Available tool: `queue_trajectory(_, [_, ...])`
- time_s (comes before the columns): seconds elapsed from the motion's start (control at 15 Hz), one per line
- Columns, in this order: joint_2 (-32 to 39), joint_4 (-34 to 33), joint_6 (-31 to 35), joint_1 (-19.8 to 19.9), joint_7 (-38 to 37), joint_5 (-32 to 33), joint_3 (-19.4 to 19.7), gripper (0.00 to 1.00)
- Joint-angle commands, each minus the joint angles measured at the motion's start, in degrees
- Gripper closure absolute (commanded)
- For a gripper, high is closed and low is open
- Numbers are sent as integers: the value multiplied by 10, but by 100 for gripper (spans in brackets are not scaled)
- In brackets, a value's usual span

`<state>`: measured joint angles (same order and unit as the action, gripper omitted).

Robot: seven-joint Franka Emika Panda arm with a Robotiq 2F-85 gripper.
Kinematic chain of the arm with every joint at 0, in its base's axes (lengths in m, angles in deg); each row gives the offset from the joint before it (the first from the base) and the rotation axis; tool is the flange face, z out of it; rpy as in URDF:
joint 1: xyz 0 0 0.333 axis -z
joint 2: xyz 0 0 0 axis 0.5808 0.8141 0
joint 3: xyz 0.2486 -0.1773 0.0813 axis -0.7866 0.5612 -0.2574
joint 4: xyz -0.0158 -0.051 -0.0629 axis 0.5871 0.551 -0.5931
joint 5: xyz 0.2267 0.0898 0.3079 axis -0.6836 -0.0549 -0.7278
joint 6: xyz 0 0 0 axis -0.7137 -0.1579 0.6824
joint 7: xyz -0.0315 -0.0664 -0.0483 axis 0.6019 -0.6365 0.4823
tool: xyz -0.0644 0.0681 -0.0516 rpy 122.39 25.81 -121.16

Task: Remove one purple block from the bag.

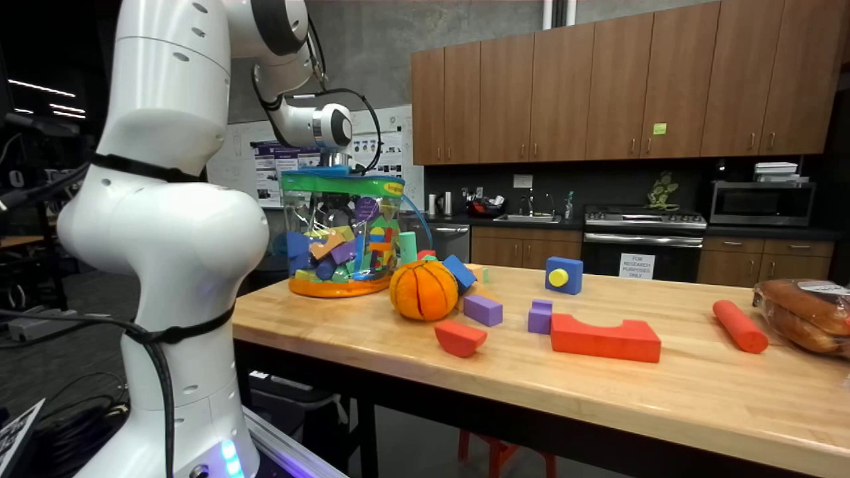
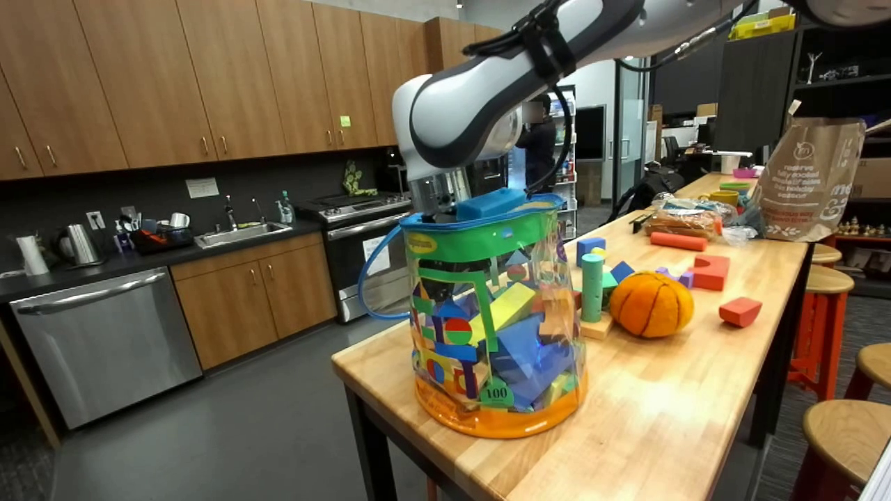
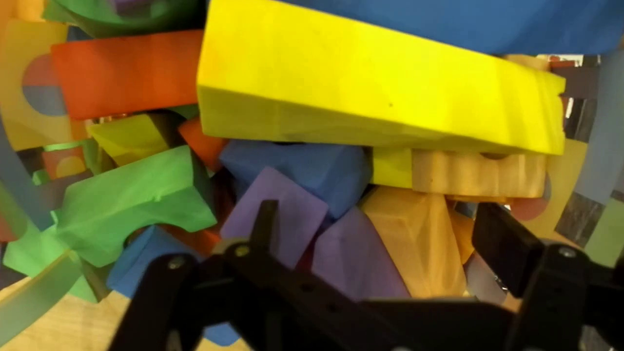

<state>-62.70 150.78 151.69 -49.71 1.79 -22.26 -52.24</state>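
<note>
The gripper has its jaws spread wide. One black finger hides part of a purple block inside the clear bag; I can't tell if they touch. A second purple block sits just beside it, next to an orange block. A long yellow block lies over other toys and hides bits of them. In both exterior views, the bag stands on the wooden table, near an orange ball. Farther off are a third purple block, a red block with a dip on top, and a blue cube.
</note>
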Motion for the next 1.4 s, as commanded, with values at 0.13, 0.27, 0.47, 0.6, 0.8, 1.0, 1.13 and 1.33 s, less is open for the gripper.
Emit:
queue_trajectory(0.13, [-5, 0, 25, -10, -75, 35, 23, 0])
queue_trajectory(0.27, [-16, 2, 22, -11, -111, 62, 29, 0])
queue_trajectory(0.47, [-30, 2, 8, -11, -155, 90, 36, 0])
queue_trajectory(0.6, [-33, 1, 1, -10, -174, 95, 38, 0])
queue_trajectory(0.8, [-28, 0, 2, -8, -174, 84, 35, 0])
queue_trajectory(1.0, [-8, -10, 9, -6, -149, 61, 30, 0])
queue_trajectory(1.13, [-1, -13, 8, -7, -149, 55, 30, 0])
queue_trajectory(1.33, [2, -14, 1, -11, -169, 67, 35, 0])
